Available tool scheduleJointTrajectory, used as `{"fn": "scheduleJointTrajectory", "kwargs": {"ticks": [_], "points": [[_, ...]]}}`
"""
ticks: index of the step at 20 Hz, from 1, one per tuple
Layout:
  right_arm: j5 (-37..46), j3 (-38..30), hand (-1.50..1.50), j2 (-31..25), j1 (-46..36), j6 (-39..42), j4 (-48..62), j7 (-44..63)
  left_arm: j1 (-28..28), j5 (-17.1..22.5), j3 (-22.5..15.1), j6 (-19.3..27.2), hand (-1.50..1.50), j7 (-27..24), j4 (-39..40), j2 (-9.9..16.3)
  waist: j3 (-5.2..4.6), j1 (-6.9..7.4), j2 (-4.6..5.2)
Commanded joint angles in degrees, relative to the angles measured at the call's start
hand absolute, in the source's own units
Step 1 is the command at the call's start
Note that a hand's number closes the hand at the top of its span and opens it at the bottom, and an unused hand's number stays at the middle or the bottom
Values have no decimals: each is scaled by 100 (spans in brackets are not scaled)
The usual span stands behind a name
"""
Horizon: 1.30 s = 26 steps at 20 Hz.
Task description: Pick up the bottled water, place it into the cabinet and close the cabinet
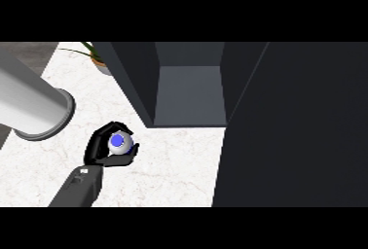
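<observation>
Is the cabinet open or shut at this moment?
Open: the cabinet shows its bare grey inner floor, its dark door swung out at right. The bottled water sits outside, in the left hand.

Bottled water (120, 142) mostly hidden by curled fingers of left hand (101, 151), only blue cap and pale shoulder show; right hand out of view; potted plant (93, 56) cut off by top band; cabinet door (295, 126) runs past right edge.

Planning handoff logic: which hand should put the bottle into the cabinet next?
Left. The left hand is already curled round the bottled water, just short of the open cabinet. The right hand is out of view.
</observation>
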Motion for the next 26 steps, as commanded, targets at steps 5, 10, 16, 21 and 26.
{"fn": "scheduleJointTrajectory", "kwargs": {"ticks": [5, 10, 16, 21, 26], "points": [[292, 93, -150, -28, 13, -111, -414, 283, 226, 1456, -1156, 773, 150, 500, -1040, -629, -3, 6, -7], [478, 400, -150, -78, 216, -171, -476, 152, 501, 2474, -2235, 1182, 150, 1335, -2196, -636, -5, -18, -26], [418, 290, -150, -185, 318, -244, -658, 88, 312, 2737, -2910, 2333, 150, 2360, -3205, -635, -2, -31, -9], [679, 700, -150, -171, 613, -338, -503, -182, -176, 2981, -3455, 3154, 150, 2828, -3569, -639, -5, -72, 3], [-60, -65, -150, -449, 408, -76, -682, -100, -878, 3009, -3475, 3591, 150, 3074, -2969, -641, -4, -79, 41]]}}
